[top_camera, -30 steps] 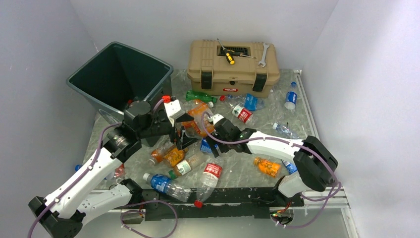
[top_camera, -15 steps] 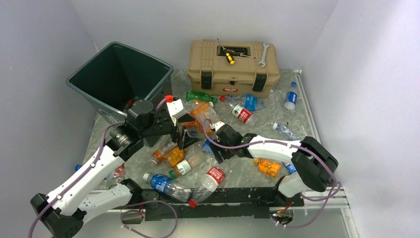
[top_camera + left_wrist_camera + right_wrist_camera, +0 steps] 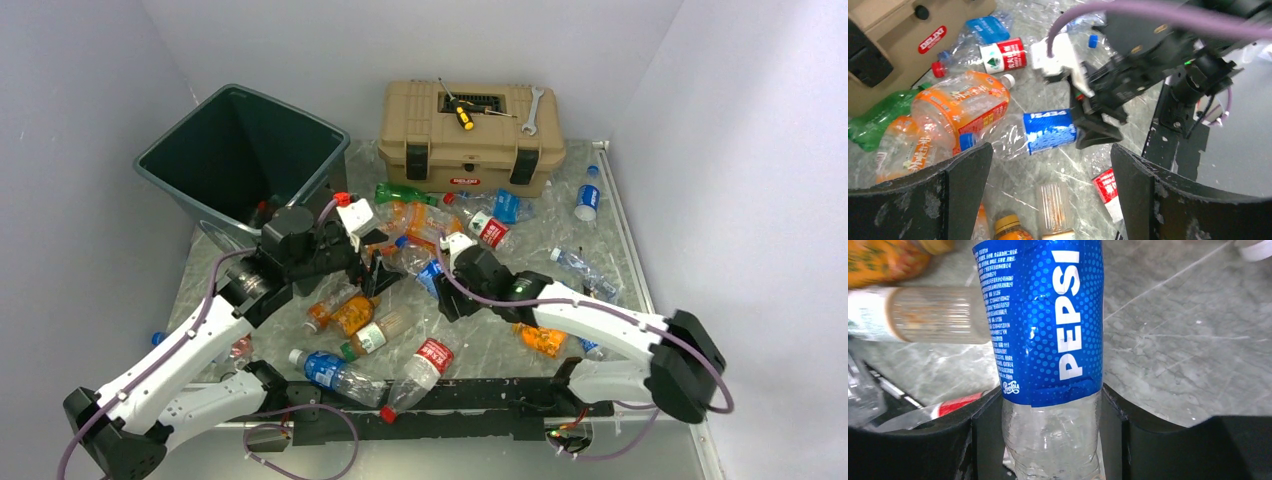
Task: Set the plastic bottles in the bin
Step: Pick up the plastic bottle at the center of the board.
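My right gripper pinches the Pepsi bottle at its clear end. My left gripper hangs spread wide at the bottle's nine o'clock.

bin: tall dark green square plastic bin, top open, table's far-left corner.
Pepsi btl: clear plastic bottle w/ blue label, held above mid-table.
rest: orange, green, clear plastic bottles, scattered, some crushed.

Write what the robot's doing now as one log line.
right gripper: gripping Pepsi bottle | left gripper: open, empty | bin: back left
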Robot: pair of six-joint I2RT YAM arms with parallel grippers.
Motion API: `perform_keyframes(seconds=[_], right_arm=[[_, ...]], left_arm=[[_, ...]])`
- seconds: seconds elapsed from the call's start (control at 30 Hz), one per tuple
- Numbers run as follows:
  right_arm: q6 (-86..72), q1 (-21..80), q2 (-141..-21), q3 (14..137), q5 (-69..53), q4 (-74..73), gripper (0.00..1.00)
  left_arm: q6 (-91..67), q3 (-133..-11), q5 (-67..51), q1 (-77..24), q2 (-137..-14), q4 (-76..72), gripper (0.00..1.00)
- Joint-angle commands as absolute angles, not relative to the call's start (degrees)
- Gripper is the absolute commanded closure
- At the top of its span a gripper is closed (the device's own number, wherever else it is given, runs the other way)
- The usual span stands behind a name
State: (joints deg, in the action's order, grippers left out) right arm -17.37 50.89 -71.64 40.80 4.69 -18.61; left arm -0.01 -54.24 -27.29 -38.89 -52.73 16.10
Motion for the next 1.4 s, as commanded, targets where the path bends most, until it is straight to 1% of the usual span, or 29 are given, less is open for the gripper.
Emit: perform_keyframes(seconds=[0.0, 0.1, 0.17, 0.23, 0.37, 0.4, 0.43, 0.47, 0.53, 0.7, 0.77, 0.83, 0.93, 1.07, 1.13, 1.37], right_arm=[[-16.92, 51.5, -63.0, 46.27, 6.16, -25.55, 0.54], [-16.68, 51.51, -57.94, 48.63, 7.73, -29.12, 0.55], [-17.31, 51.5, -54.5, 49.48, 9.32, -28.52, 0.56], [-17.23, 51.5, -48.38, 47.16, 9.43, -24.1, 0.6], [-16.66, 51.5, -37.63, 38.1, 6.09, -8.07, 0.7], [-17.0, 51.5, -35.5, 36.27, 4.63, -4.24, 0.75], [-17.5, 51.5, -33.96, 34.6, 3.11, -1.02, 0.89], [-18.13, 51.5, -32.61, 33.09, 2.78, 2.77, 0.99], [-19.02, 51.5, -31.05, 30.85, 2.54, 8.5, 1.0], [-19.33, 51.53, -29.44, 26.56, 0.31, 19.21, 1.0], [-20.01, 51.57, -28.7, 24.54, 0.26, 24.97, 1.0], [-20.5, 51.55, -28.2, 23.33, -1.37, 29.36, 1.0], [-20.3, 51.55, -28.38, 23.29, -1.39, 31.09, 1.0], [-21.66, 51.5, -28.05, 22.17, -0.35, 33.79, 1.0], [-22.84, 51.5, -28.54, 21.89, -0.15, 35.15, 1.0], [-24.51, 51.55, -33.55, 24.37, -1.49, 35.22, 1.0]], left_arm=[[-3.87, -53.47, -21.5, -39.19, -50.05, 9.68, 0.07], [-7.18, -54.71, -17.94, -39.1, -48.51, 5.2, 0.06], [-9.27, -56.6, -16.26, -39.0, -47.82, 3.24, 0.04], [-11.48, -58.91, -15.18, -39.02, -47.76, 1.78, 0.03], [-20.09, -61.04, -12.43, -38.98, -48.72, -4.68, 0.0], [-23.0, -61.36, -10.32, -39.01, -49.31, -5.58, 0.0], [-25.81, -62.16, -8.2, -38.94, -50.16, -5.64, 0.01], [-28.09, -63.12, -6.74, -38.96, -51.2, -4.96, 0.01], [-28.74, -66.07, -9.14, -39.01, -53.52, -4.3, 0.0], [-30.98, -72.37, -24.28, -38.97, -62.42, -6.1, 0.03], [-33.07, -74.11, -27.19, -39.0, -65.32, -6.94, 0.01], [-34.34, -74.79, -27.72, -39.02, -67.1, -8.26, 0.0], [-35.31, -74.83, -28.87, -38.96, -67.91, -11.21, 0.0], [-35.99, -70.33, -35.05, -39.12, -66.44, -23.82, 0.0], [-35.7, -68.59, -35.91, -39.23, -65.66, -27.11, 0.0], [-32.25, -70.62, -35.45, -40.64, -67.32, -22.14, 0.02]])
